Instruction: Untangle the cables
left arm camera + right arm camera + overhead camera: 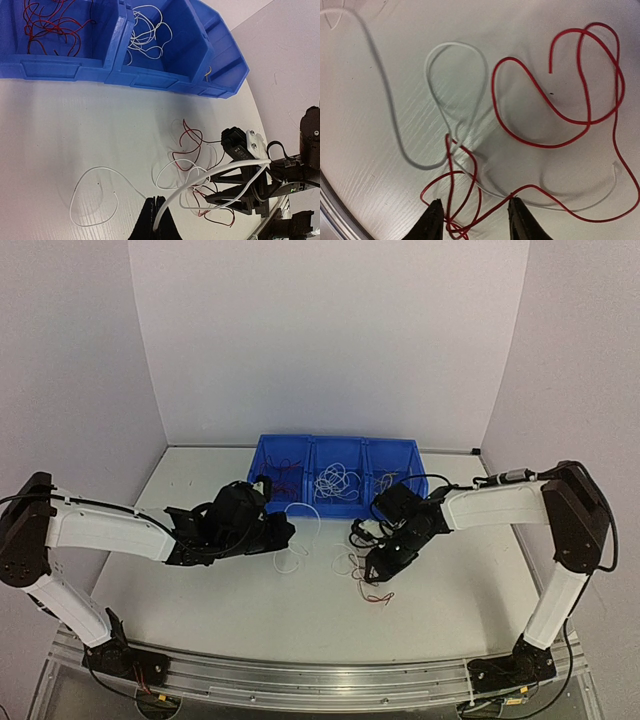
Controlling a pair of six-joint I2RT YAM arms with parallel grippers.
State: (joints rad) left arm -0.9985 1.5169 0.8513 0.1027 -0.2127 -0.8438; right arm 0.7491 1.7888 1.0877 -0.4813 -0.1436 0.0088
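Three blue bins point(150, 80): red cables point(50, 25), white cables point(147, 35), a yellow strand point(208, 73).

This looks like a robotics lab, a test cell rather than a lived-in room. Two white-and-black machines, the left arm point(100, 525) and the right arm point(500, 502), are bolted to an aluminium rail point(320, 675) along the near edge of a bare white surface point(200, 590). A plain pale back panel point(320, 340) and matching side walls close the space in like a booth. The only furnishing is a blue three-compartment bin point(340, 440) of the workshop storage kind, with red cables point(288, 472) in one compartment and white cables point(337, 480) in the next. Exposed black wiring point(612, 540) loops along the arms.
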